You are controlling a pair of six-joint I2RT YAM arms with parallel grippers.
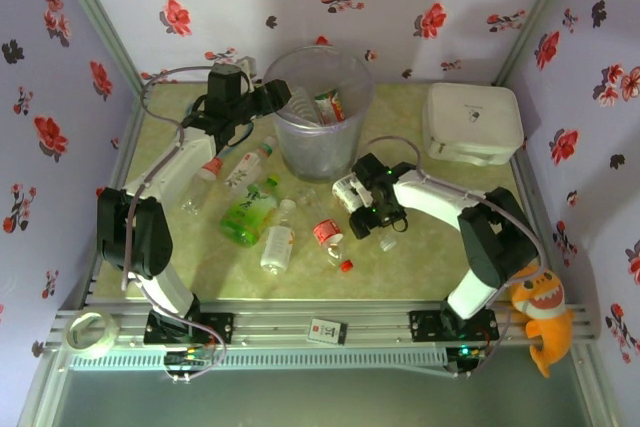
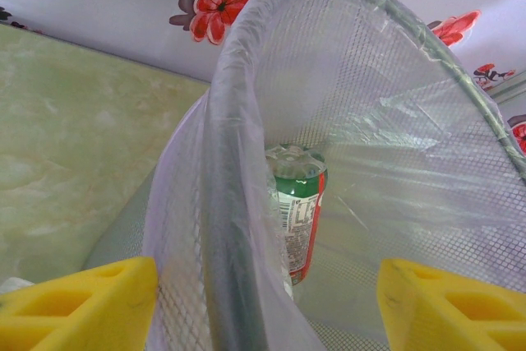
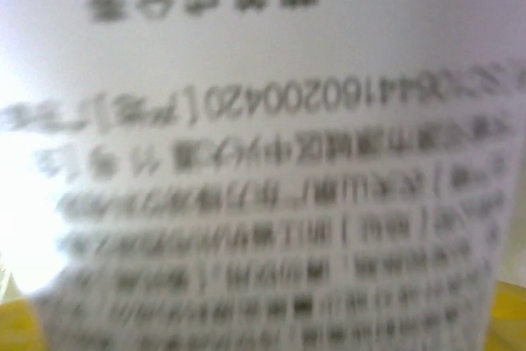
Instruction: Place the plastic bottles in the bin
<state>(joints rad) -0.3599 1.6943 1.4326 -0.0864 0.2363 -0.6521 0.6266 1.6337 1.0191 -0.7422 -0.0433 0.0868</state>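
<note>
The bin (image 1: 318, 117) stands at the back middle with bottles inside (image 1: 322, 105). My left gripper (image 1: 277, 97) hangs at its left rim, open; in the left wrist view its yellow fingers (image 2: 82, 306) straddle the bin rim (image 2: 234, 228), and a green-and-red-labelled bottle (image 2: 300, 211) stands inside. My right gripper (image 1: 360, 199) is down on the table, closing on a white-labelled bottle (image 1: 347, 190), whose blurred label (image 3: 263, 162) sits close between the fingers. Loose bottles lie left of it: red-capped (image 1: 205, 182), white-labelled (image 1: 247, 167), green (image 1: 250, 212), clear (image 1: 278, 239), red-labelled (image 1: 328, 235).
A white rounded box (image 1: 472, 122) sits at the back right. The red-labelled bottle has a red cap (image 1: 346, 266), and the bottle at my right gripper a white cap (image 1: 388, 243). A tape roll (image 1: 88, 332), a small card (image 1: 325, 331) and an orange plush toy (image 1: 543, 307) rest along the front rail.
</note>
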